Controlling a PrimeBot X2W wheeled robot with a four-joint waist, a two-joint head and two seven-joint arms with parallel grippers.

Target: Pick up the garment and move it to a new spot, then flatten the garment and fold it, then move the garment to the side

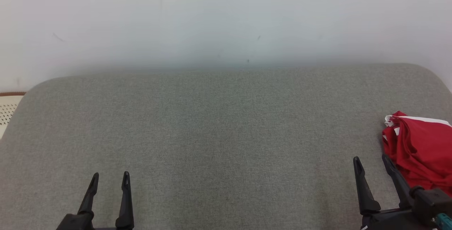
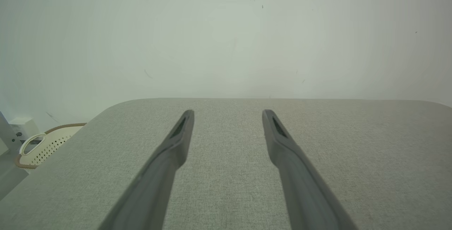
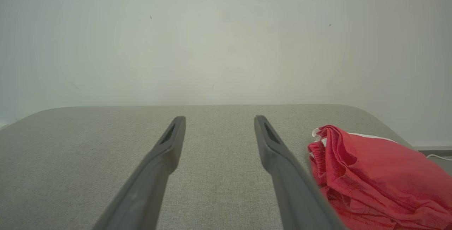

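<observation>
grey cloth covers the counter (image 1: 212, 134), which runs back to a plain pale wall (image 1: 226, 18); a perforated basket (image 1: 9, 111) peeks past its left end. the garment (image 1: 420, 152), red with white trim, lies in a bunched, rumpled heap at the counter's far right edge, partly cut off by the frame.

the left claw (image 1: 110, 175) hovers low at the near left, fingers spread and holding nothing, well apart from the garment. the right claw (image 1: 371, 158) is spread too and also holds nothing. its right finger sits just beside the heap's near edge, and i cannot tell whether it touches.

this fits two stages: a heap waiting to be picked up and carried to the middle, or a garment already put aside, though the loose bunching looks little like a neat fold. the pictures don't settle it.

my judgement is that any grasp here falls to the right claw. the raised ridge of cloth near the white trim offers a fair bite. thin layers slip, so a deep pinch would hold better than a tip nip.
</observation>
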